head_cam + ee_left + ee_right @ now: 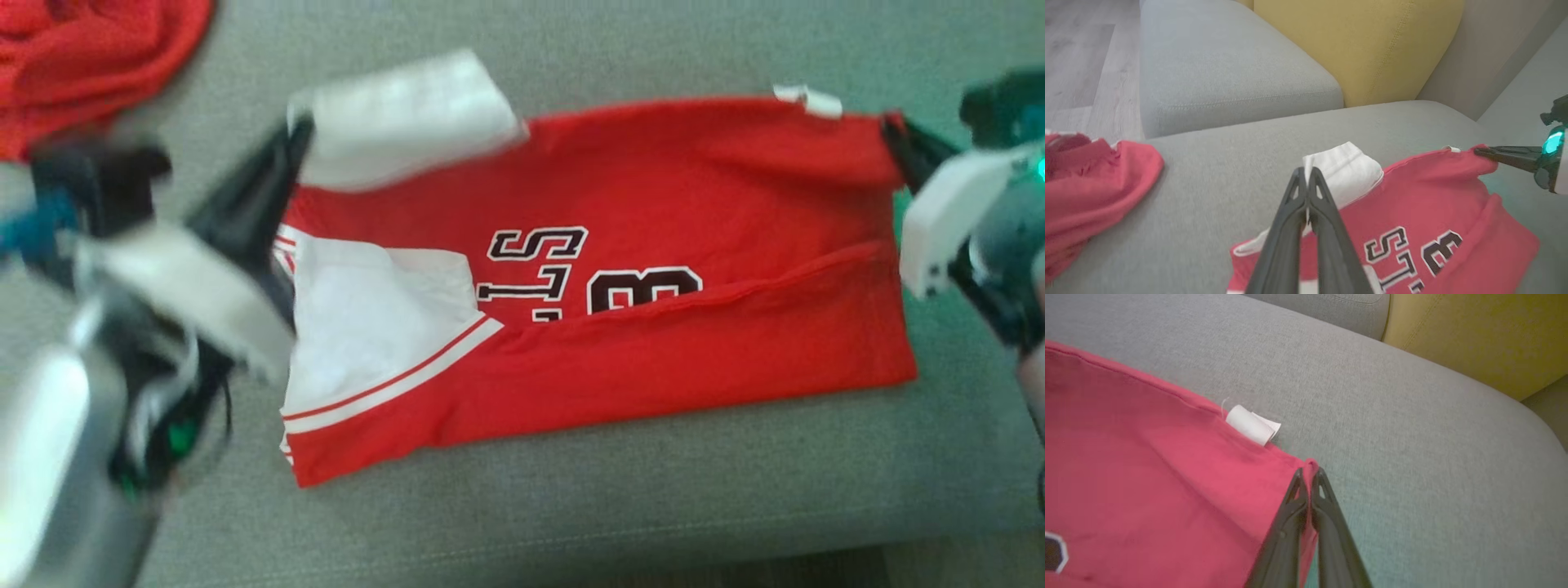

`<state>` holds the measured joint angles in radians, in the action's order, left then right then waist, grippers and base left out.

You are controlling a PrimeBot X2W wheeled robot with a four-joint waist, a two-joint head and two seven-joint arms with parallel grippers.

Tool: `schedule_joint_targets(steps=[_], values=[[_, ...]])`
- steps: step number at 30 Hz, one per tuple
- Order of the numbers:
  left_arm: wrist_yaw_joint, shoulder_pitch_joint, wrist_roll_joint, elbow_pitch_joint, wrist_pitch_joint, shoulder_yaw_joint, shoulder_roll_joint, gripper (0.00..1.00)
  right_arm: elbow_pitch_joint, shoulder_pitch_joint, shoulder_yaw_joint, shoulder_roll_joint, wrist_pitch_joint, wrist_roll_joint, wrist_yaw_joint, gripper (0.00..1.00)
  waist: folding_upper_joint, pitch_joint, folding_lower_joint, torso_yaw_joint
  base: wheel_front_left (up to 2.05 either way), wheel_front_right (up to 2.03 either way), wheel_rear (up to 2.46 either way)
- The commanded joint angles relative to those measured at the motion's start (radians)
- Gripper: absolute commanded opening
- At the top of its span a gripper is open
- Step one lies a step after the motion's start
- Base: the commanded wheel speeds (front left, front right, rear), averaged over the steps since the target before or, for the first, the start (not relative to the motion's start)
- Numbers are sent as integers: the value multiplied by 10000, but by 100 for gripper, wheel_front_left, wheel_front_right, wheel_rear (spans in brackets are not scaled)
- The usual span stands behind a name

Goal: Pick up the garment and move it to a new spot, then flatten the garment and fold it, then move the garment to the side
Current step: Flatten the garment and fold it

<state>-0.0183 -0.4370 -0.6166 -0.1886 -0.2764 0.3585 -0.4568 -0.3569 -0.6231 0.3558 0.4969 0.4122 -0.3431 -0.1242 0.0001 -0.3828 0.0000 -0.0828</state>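
Red cloth with white sleeves and dark lettering, the shirt (653, 188) lies spread across the middle of the grey sofa seat (571, 506), its lower half toward the seat's near edge. A flap of red there is folded up over the bottom of the lettering.

We have both pincers on the shirt's far edge. Our left pincer (1306, 173) is closed tight on the white sleeve (408, 114) at the shirt's left end. Its fingers meet with cloth pinched between them, and the sleeve stands raised off the seat. Our right pincer (1308, 473) is likewise closed, nipping the shirt's far right corner, near a small white label (1251, 426) sewn to that edge. Between the two grips the far edge runs nearly straight.

Another heap of red cloth (82, 57) sits toward the seat's far left corner, well apart from the shirt. A yellow cushion (1355, 41) stands beyond the seat's far edge.
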Motion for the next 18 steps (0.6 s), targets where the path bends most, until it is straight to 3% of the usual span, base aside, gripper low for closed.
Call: schedule_joint_targets(steps=[1, 9, 18], values=[[-189, 246, -40, -723, 98, -572, -448, 0, 526, 284, -119, 287, -50, 42, -65, 0, -1, 273, 0, 68, 0, 0, 0], [-1257, 3707, -300, -2575, 624, -502, -123, 0, 1824, 2229, -957, 374, 275, 300, -65, 0, -1, 721, 0, 314, 0, 0, 0], [-1167, 4856, -740, -1429, 1598, -179, 634, 0, 2620, 3446, -1807, 299, 734, 641, -65, 0, -1, 959, 0, 445, 0, 0, 0]])
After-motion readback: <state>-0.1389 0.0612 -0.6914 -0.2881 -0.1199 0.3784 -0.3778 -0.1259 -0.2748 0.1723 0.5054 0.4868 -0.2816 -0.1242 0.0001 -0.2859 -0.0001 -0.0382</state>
